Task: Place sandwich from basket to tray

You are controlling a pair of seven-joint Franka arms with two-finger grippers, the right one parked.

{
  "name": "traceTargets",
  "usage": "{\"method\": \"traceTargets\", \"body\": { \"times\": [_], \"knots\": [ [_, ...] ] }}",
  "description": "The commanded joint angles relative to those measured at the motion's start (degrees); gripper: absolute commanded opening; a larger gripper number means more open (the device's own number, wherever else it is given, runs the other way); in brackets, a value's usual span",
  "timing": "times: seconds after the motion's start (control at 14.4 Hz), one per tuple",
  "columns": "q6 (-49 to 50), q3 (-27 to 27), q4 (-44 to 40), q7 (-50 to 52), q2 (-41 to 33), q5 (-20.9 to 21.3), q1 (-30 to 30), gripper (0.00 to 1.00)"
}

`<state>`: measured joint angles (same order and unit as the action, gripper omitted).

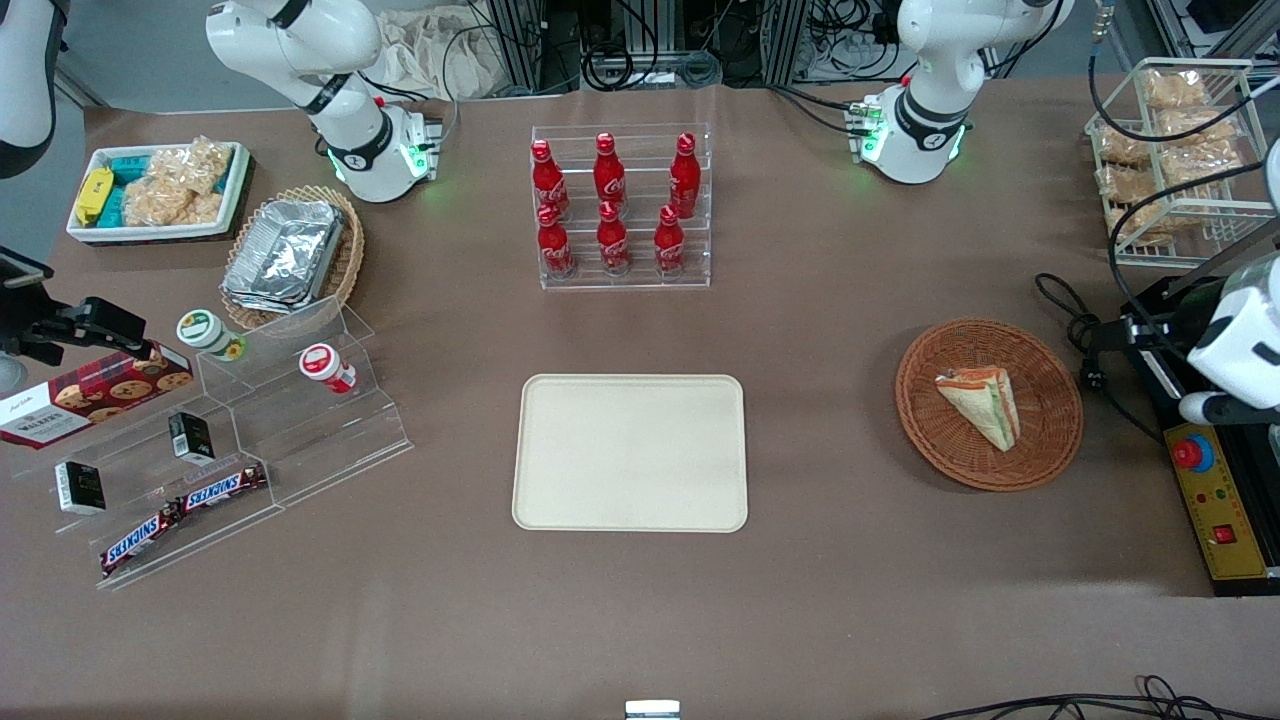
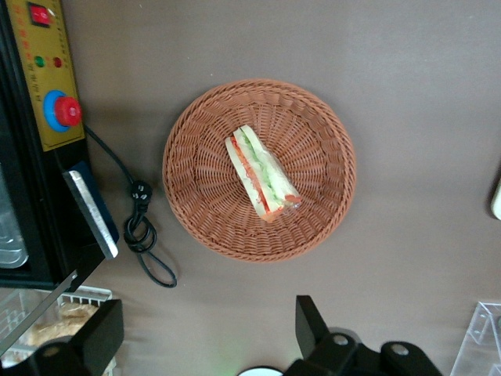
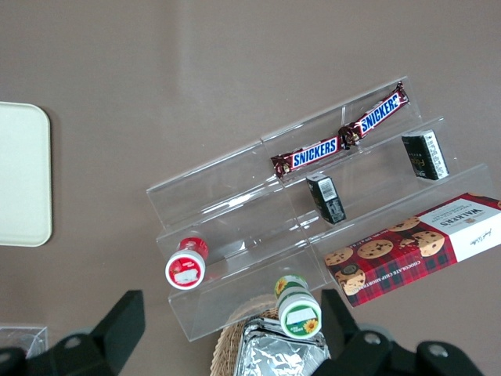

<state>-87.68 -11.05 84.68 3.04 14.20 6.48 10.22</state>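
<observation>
Wicker basket holds the sandwich; your pincer hovers above, wide open, empty; descend next.

White arm, black tool fingers

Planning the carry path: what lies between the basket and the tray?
Only bare table between basket and tray in the front view. The gripper hangs open above the sandwich.

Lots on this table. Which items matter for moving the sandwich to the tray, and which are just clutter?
Job items:
sandwich, lying in the basket
tray, nothing on it
gripper, open, high above the basket

Clutter:
Coca-Cola bottles
Snickers bars
cookie box
foil trays
</observation>
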Motion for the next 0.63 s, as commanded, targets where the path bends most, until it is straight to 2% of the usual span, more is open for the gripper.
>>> {"method": "traceTargets", "body": {
  "times": [0.0,0.21,0.56],
  "knots": [
    [-11.68,-0.29,13.36,2.83,-4.17,-0.67,0.23,0.98],
    [-20.76,-0.37,22.26,10.21,-4.27,-0.5,-0.03,0.93],
    [-38.24,-0.46,32.37,21.2,-1.9,-0.32,-0.38,0.93]
  ]
}}
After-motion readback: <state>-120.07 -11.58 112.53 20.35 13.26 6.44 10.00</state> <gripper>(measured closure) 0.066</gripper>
